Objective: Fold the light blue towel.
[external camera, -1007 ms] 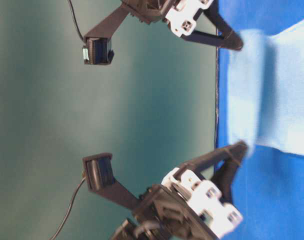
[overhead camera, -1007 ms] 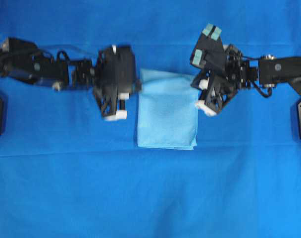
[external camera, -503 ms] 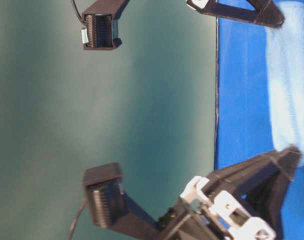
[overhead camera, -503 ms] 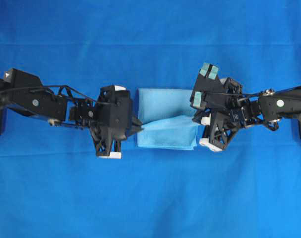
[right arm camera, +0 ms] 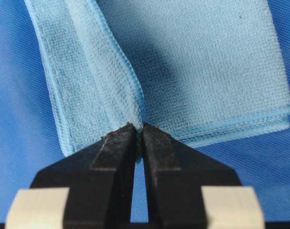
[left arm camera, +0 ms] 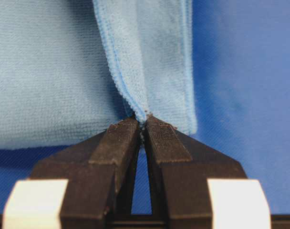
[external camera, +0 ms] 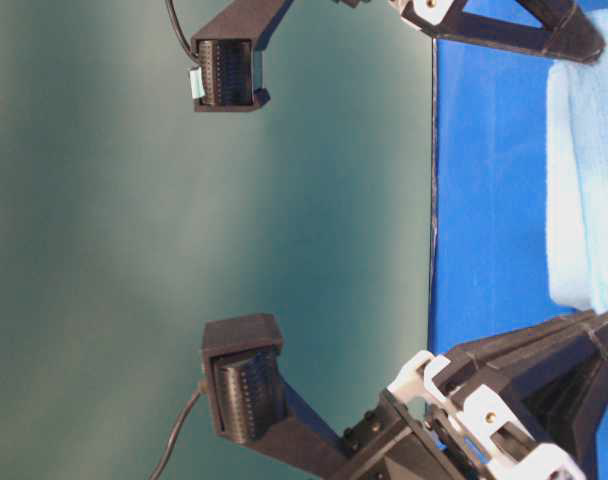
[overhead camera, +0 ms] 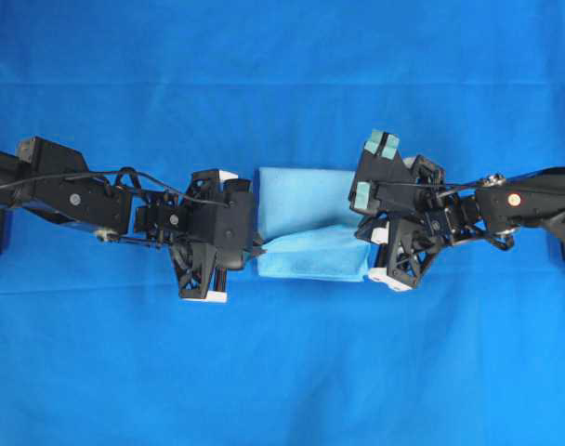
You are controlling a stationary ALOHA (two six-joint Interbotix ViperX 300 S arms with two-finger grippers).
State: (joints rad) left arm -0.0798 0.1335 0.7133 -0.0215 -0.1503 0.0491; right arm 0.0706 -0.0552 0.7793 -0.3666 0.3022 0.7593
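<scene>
The light blue towel (overhead camera: 306,200) lies mid-table, partly doubled over, with a raised flap (overhead camera: 310,253) hanging over its near half. My left gripper (overhead camera: 257,249) is shut on the flap's left hem; in the left wrist view (left arm camera: 144,121) the hem is pinched between the tips, with the towel (left arm camera: 49,71) spread beyond. My right gripper (overhead camera: 368,243) is shut on the flap's right end. In the right wrist view (right arm camera: 139,130) the stitched edge runs into the closed tips, and stacked layers of towel (right arm camera: 207,62) show behind. In the table-level view the towel (external camera: 584,180) shows at the right edge.
A large royal-blue cloth (overhead camera: 282,372) covers the whole table. Both black arms reach in from the sides at mid-height, the left arm (overhead camera: 69,190) and the right arm (overhead camera: 533,200). A green backdrop (external camera: 184,200) fills the table-level view.
Both grippers have travelled toward the table's near side with the towel's far edge, doubling the long flat towel over itself. Since half a second ago they have moved only slightly further and lower.
</scene>
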